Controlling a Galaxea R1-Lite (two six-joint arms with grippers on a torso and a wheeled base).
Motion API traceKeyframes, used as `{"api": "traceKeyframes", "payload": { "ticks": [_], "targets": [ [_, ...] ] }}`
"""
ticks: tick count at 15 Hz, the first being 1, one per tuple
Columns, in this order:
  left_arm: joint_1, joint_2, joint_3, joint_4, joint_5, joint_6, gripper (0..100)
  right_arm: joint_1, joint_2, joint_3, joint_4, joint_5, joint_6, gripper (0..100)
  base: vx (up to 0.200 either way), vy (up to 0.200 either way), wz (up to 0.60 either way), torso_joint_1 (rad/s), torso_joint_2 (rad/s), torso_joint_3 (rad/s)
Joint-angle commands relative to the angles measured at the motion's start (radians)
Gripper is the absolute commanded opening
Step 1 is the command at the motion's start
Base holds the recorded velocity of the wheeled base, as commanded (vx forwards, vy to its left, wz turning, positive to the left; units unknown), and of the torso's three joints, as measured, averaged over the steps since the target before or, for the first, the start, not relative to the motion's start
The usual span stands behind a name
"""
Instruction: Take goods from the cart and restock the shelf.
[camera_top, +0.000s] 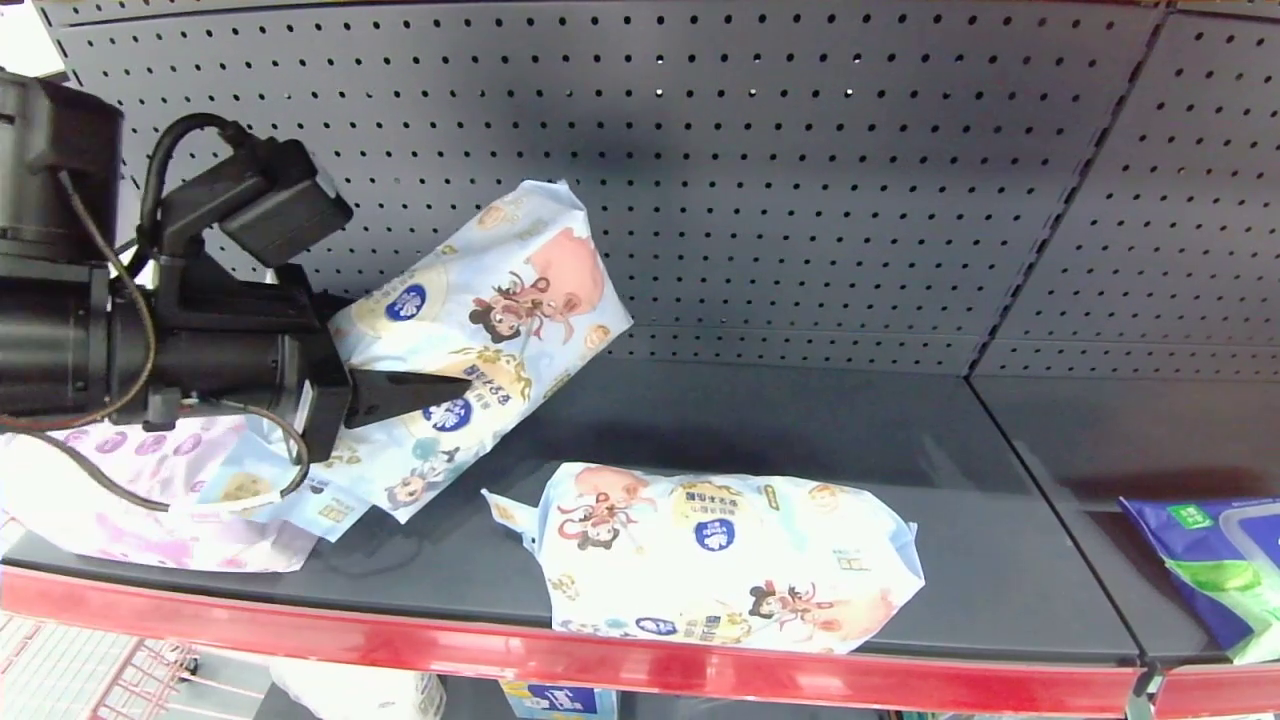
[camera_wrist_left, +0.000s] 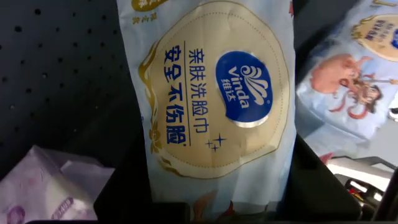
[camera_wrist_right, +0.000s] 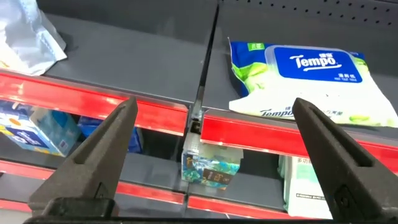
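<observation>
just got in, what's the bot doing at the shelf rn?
Restocking. The left gripper has its jaws shut on a light-blue tissue pack, tilted over the shelf with its top near the pegboard back. A matching pack lies flat near the front edge, and a pink pack sits at the left end. The right gripper hangs empty, jaws open, in front of the shelf edge by a green-and-blue wipes pack.

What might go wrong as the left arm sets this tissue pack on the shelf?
The held pack is tilted in the left pincer; released now, it may topple onto the pink pack beside it. The flat pack lies at the shelf's red front edge; a nudge may push it off.
</observation>
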Motion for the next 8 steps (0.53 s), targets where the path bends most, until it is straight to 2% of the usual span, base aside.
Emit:
{"api": "traceKeyframes", "payload": {
  "ticks": [1, 8],
  "targets": [
    [0.000, 0.081, -0.044, -0.001, -0.002, 0.022, 0, 0.001, 0.005, 0.002, 0.001, 0.000, 0.000, 100, 0.000, 0.000, 0.00, 0.000, 0.00, 0.000],
    [0.006, 0.216, -0.157, -0.001, -0.002, 0.162, 0, 0.001, 0.005, 0.014, 0.001, 0.002, 0.001, 100, 0.000, 0.000, 0.00, 0.000, 0.00, 0.000]
  ]
}}
